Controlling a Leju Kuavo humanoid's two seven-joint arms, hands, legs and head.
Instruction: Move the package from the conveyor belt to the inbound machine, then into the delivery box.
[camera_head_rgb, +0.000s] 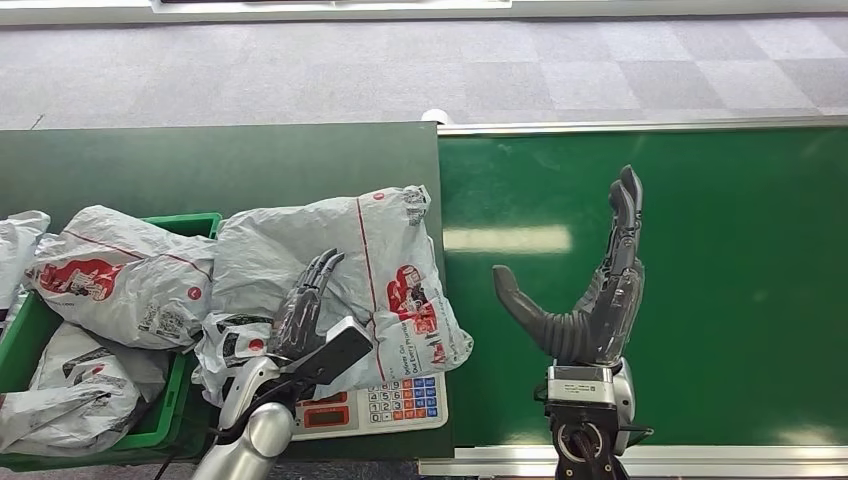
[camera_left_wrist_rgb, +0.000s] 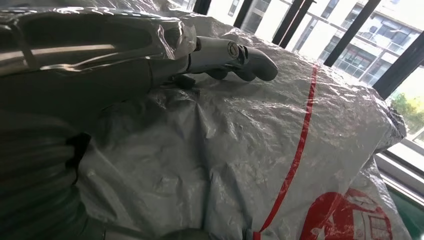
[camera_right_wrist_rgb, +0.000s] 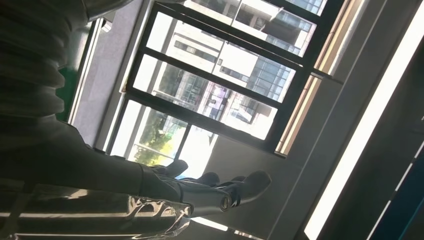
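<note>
Grey plastic package (camera_head_rgb: 340, 270) with red print lies on the scale (camera_head_rgb: 385, 405), the inbound machine, covering most of it; only the keypad and red display strip stick out at the near edge. The scale sits on the dark green counter (camera_head_rgb: 150, 165), just left of the conveyor belt (camera_head_rgb: 740, 260).

Left robot hand (camera_head_rgb: 305, 310) rests flat on top of the package, fingers stretched forward and pressed on the plastic, not wrapped around anything. In the left wrist view the fingers (camera_left_wrist_rgb: 235, 55) lie along the crinkled package (camera_left_wrist_rgb: 240, 160) surface with the red stripe running past them. So this hand is uncurled and touching the package, holding nothing.

Right robot hand (camera_head_rgb: 590, 290) hovers over the bare green belt, well apart from the package, fingers straight and thumb spread wide to the side, nothing in it. Right wrist view shows the same hand (camera_right_wrist_rgb: 200, 190) with extended fingers against windows.

Green crate (camera_head_rgb: 165, 400) at the left end of the counter, just beside the scale, holds several more grey packages (camera_head_rgb: 110, 275); one hangs over its rim and touches the package on the scale.
</note>
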